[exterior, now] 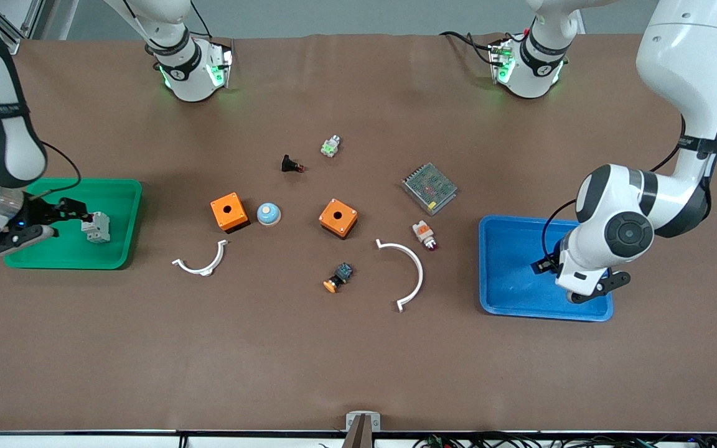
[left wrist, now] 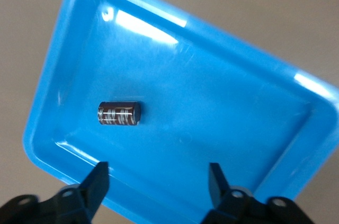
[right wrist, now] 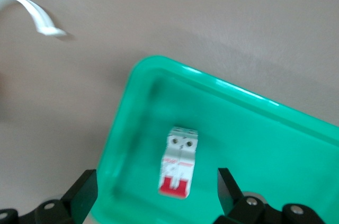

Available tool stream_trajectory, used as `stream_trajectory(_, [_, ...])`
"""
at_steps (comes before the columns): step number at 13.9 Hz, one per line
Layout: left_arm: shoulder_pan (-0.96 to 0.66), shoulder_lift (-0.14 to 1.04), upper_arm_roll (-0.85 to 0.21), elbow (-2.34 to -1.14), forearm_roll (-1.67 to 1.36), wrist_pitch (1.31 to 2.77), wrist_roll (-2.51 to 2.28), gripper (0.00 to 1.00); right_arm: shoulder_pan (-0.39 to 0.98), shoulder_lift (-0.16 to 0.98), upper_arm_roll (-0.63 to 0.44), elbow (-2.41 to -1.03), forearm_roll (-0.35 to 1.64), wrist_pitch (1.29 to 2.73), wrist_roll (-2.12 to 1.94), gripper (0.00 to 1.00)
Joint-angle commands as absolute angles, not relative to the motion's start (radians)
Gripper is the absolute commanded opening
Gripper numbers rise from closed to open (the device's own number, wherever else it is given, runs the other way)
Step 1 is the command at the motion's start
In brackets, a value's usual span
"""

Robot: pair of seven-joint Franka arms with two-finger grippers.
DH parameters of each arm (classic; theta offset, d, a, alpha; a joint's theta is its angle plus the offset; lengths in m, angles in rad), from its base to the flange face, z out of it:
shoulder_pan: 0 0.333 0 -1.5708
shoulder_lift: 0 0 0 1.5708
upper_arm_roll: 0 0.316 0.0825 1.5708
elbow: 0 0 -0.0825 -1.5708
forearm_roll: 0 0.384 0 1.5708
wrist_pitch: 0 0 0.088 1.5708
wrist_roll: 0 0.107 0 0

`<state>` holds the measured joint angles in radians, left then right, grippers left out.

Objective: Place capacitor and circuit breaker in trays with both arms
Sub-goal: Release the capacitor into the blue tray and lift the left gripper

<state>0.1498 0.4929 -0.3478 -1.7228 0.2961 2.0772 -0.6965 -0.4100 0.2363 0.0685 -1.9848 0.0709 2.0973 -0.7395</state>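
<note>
Left gripper [left wrist: 157, 181], fingers spread, hangs over the capacitor [left wrist: 119, 114] lying in the blue tray [exterior: 508, 298]. Right gripper [right wrist: 157, 189], likewise spread, is over the circuit breaker [right wrist: 178, 161], seemingly resting in the green tray [exterior: 116, 193].

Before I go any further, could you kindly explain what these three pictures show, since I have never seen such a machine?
Two white robot arms work at a brown table. The large picture looks down from across the table; the other two come from cameras on each arm's wrist. The left gripper hangs open over a blue tray, where a small dark capacitor lies. The right gripper hangs open over a green tray, where a white circuit breaker lies. Neither holds anything. Between the trays lie two orange boxes, two white curved clips and other small parts.
</note>
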Motion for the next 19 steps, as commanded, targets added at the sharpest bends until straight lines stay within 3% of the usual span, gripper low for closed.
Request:
stream_trajectory(1, [0.173, 0.367, -0.351, -1.701, 0.310, 2.037, -0.602, 1.00, -0.361, 0.161, 0.071, -1.861, 0.066, 1.884, -0.594, 1.00])
stream_trajectory(5, [0.189, 0.287, -0.351, -1.638, 0.298, 1.938, -0.402, 1.00, -0.243, 0.029, 0.074, -1.804, 0.083, 1.729, -0.245, 1.00])
stream_trajectory(8, [0.187, 0.230, -0.359, -1.624, 0.295, 1.892, -0.376, 1.00, -0.177, -0.003, 0.075, -1.734, 0.098, 1.652, -0.063, 1.00])
stream_trajectory(11, [0.184, 0.177, -0.365, -1.599, 0.218, 1.833, -0.373, 1.00, -0.176, -0.037, 0.071, -1.692, 0.104, 1.649, -0.020, 1.00])
stream_trajectory(15, [0.184, 0.132, -0.365, -1.500, 0.150, 1.649, -0.283, 1.00, -0.172, -0.075, 0.068, -1.694, 0.103, 1.741, -0.020, 1.00])
stream_trajectory(19, [0.199, 0.035, -0.351, -1.500, 0.078, 1.533, -0.138, 1.00, -0.166, -0.087, 0.072, -1.695, 0.066, 1.727, -0.021, 1.00])
